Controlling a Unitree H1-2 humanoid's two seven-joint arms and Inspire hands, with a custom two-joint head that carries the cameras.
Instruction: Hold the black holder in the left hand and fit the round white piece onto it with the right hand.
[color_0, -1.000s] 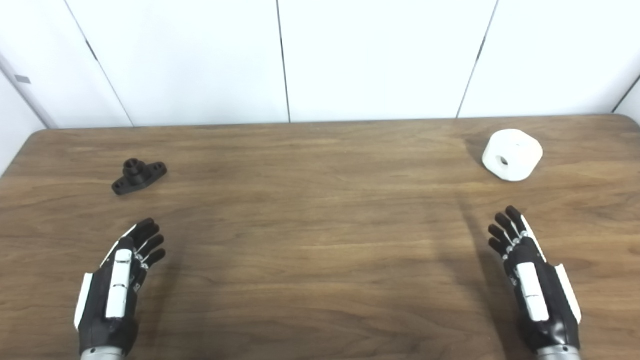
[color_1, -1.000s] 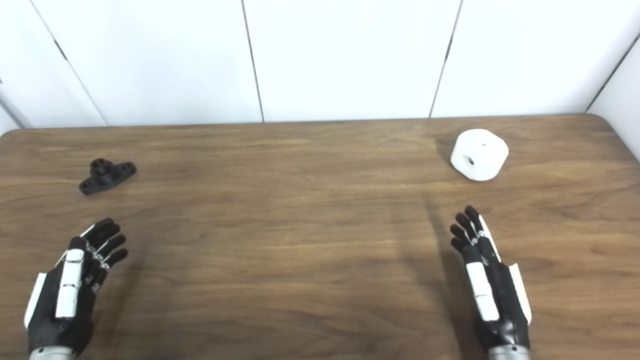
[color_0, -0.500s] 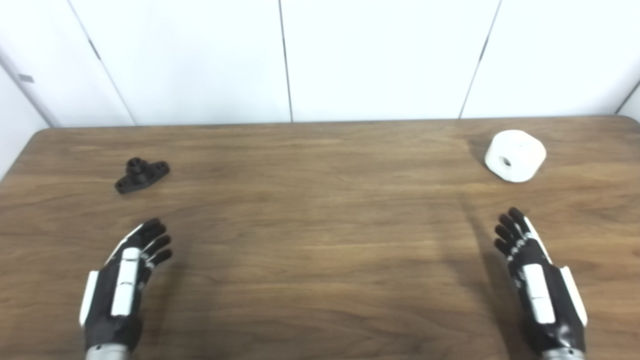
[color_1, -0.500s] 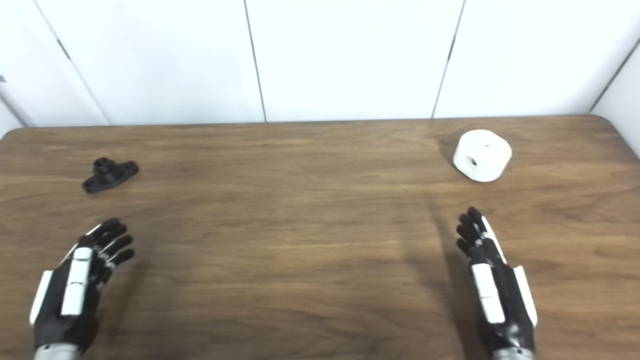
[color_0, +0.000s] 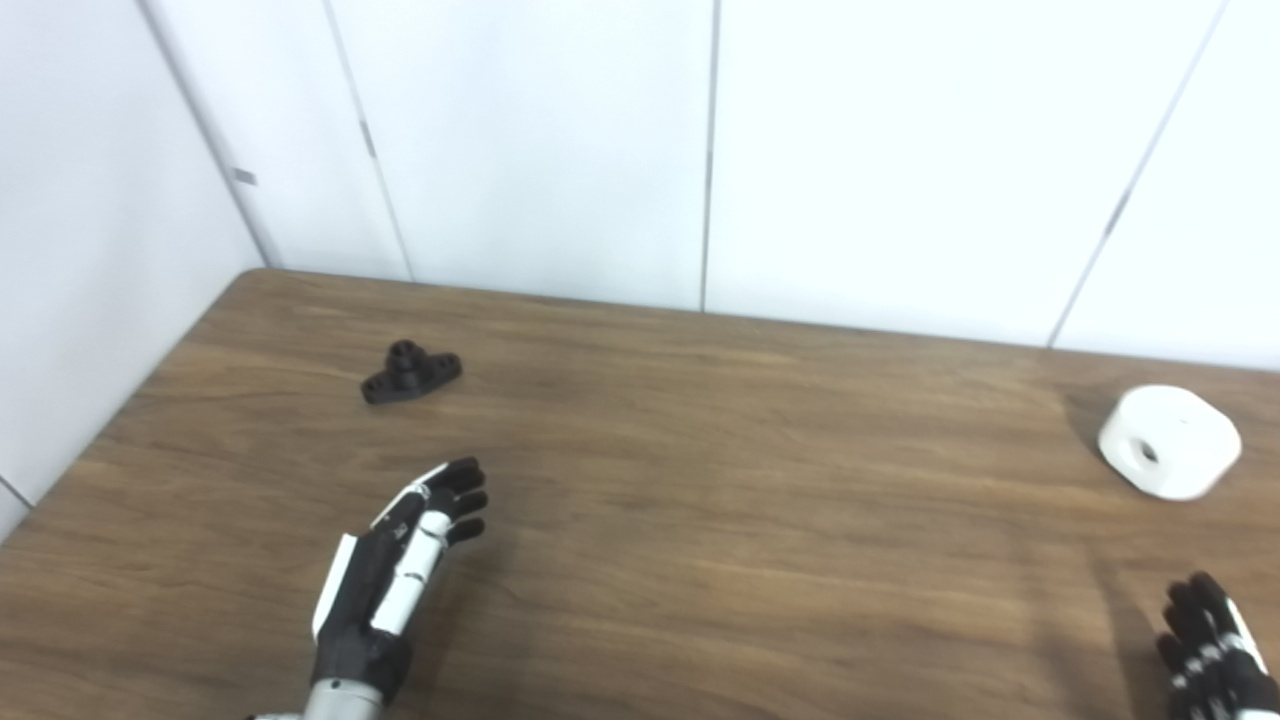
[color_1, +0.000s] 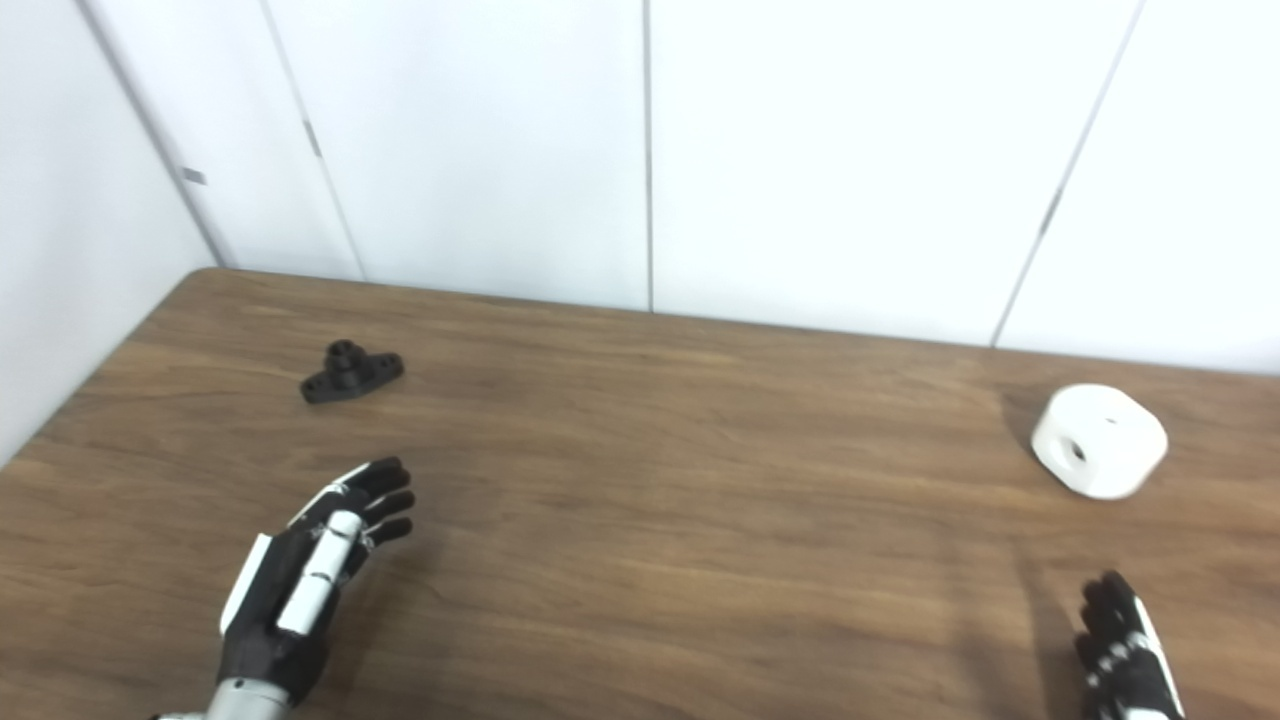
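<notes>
Wood-grain table (color_0: 700, 520) fills the scene, with both robot hands at its near edge. At near left, the left hand (color_0: 400, 565) hovers empty, fingers extended and slightly apart. At near right, the right hand (color_1: 1125, 655) is cut off by the frame, fingers straight, holding nothing. Farther back on the left, the black holder (color_0: 410, 372) sits alone; well apart on the far right lies the white piece (color_0: 1168, 455), hole sideways. White wall panels (color_0: 700, 150) stand behind.
</notes>
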